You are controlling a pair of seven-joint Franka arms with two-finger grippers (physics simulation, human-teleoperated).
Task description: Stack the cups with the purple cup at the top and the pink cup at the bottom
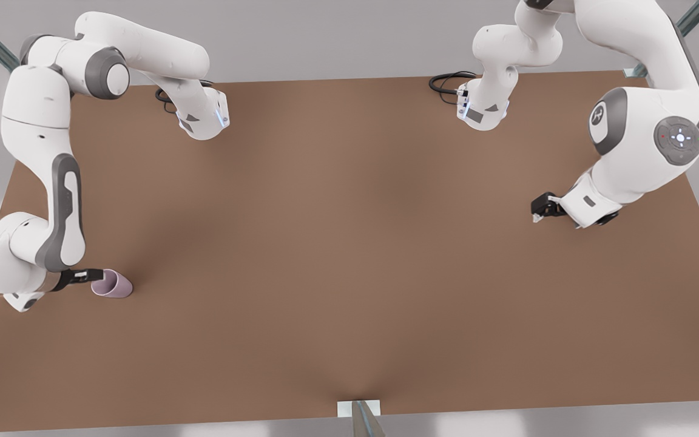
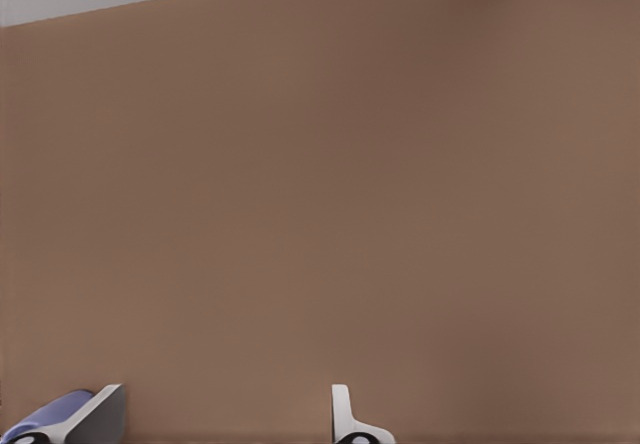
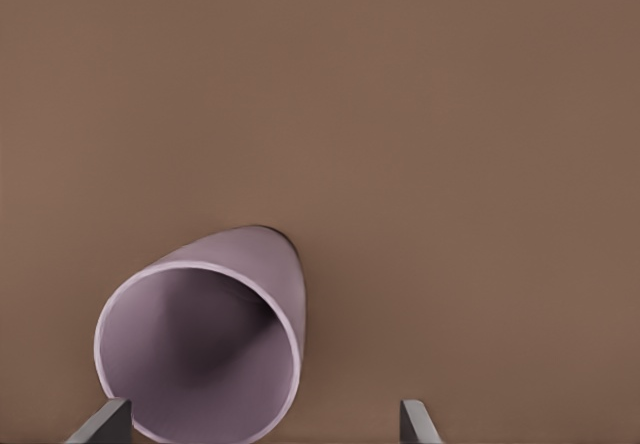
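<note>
The pink cup [image 1: 113, 284] lies on its side on the brown table [image 1: 349, 255] near the front view's left edge. Its open mouth [image 3: 200, 354] faces my right gripper [image 1: 96, 276]. That gripper [image 3: 260, 426] is open, with its fingers either side of the rim and one dark fingertip [image 3: 102, 422] just beside it. My left gripper [image 1: 537, 211] hovers low over the table at the front view's right and is open [image 2: 222, 419]. Just outside one fingertip [image 2: 100, 412] shows a blue-violet sliver of the purple cup [image 2: 52, 411]; the rest of it is hidden.
Both arm bases [image 1: 201, 118] [image 1: 483, 109] stand at the table's far edge with black cables beside them. A metal post with a white bracket [image 1: 358, 409] sits at the near edge. Bare tabletop spans the middle.
</note>
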